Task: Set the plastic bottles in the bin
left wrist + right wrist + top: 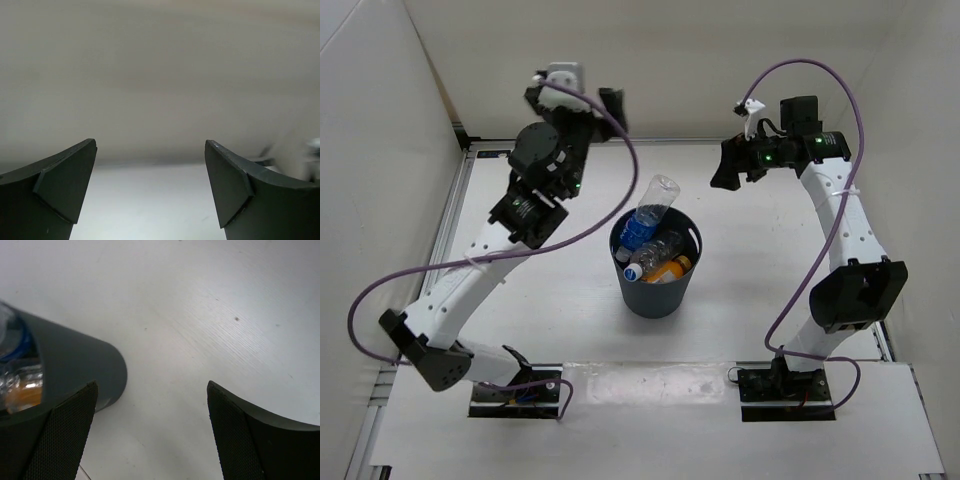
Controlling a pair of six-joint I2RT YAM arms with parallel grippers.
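Okay, top external view first. The bin (655, 285) stood on the tabletop (770, 260), about at its centre, a bit toward the near edge. The plastic bottles (658, 250) were all inside the bin. A clear blue-labelled bottle (650, 212) leaned out over the bin's far rim, base up. The orange bottle (672, 268) lay lower, by the near-right wall. A white cap (633, 271) showed by the near-left wall. The left gripper (575, 100) was up high near the far-left corner, well apart from the bin, with nothing in it. The right gripper (728, 165) hung over the far-right part of the tabletop, near the bin but not touching it, fingers apart and empty.

Left wrist view: the left gripper (150, 190) had both fingers (55, 192) spread wide with only the pale wall between them. There was a blurred smear at the right edge, can't tell what.

Right wrist view: the right gripper (150, 435) was spread wide over the bare tabletop (210, 315). The bin (80, 360) sat just left of the gap. Blue label and orange bottle (25, 390) glimpsed inside it.
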